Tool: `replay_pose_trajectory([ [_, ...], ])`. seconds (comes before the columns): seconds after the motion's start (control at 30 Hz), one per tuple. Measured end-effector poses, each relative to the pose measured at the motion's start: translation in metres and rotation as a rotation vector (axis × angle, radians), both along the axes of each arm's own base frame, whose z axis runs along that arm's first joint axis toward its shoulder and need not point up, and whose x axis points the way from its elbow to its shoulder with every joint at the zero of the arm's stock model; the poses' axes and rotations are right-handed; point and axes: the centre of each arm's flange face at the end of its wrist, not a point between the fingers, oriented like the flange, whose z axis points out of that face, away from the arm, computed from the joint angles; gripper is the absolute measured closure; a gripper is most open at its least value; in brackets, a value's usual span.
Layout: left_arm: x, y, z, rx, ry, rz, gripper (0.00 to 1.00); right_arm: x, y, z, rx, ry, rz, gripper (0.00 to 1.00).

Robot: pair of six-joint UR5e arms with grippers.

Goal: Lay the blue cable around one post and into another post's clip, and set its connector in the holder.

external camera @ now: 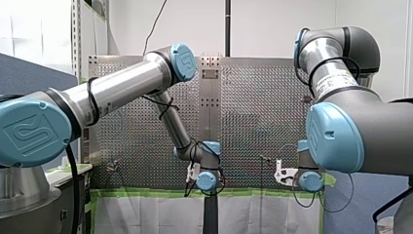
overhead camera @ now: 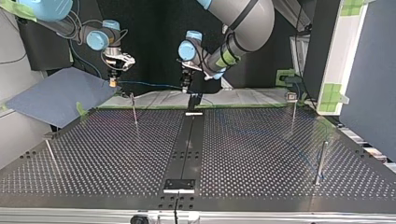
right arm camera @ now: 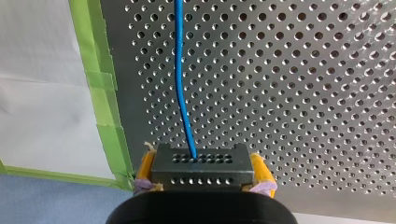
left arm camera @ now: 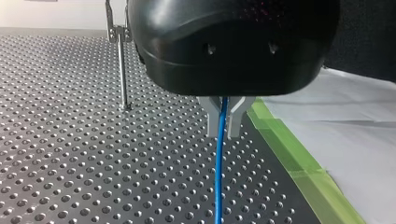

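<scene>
Cable [left arm camera: 218, 177], likely light and limp, sits clamped in my left pincer [left arm camera: 223, 133]; my right pincer [right arm camera: 201, 162] grips its stiff connector [right arm camera: 201, 171], the surer hold.

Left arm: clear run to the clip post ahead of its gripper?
Probably yes: only bare perforated table lies between my left gripper, shut on the blue cable, and that post.

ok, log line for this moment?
left gripper: shut on cable | right gripper: shut on connector | cable: strung between grippers, above table | posts: not yet wrapped
</scene>
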Motion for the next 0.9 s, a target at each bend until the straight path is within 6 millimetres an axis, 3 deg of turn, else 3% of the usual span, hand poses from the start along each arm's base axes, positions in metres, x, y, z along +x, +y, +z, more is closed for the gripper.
replay_pose_trajectory([
  [0.43, 0.0003, -0.0003, -0.0007, -0.003, 0.007, -0.017, 0.89, -0.0031, -0.0011, -0.0002, 0.002, -0.001, -0.006, 1.00],
  [0.57, 0.0004, -0.0001, -0.0007, -0.003, 0.008, -0.017, 0.99, -0.0034, -0.0011, -0.0001, 0.002, -0.001, -0.006, 1.00],
  [0.9, 0.0003, -0.0003, -0.0013, -0.002, 0.016, -0.033, 0.99, -0.0044, -0.0018, 0.0000, 0.000, -0.002, -0.009, 1.00],
])
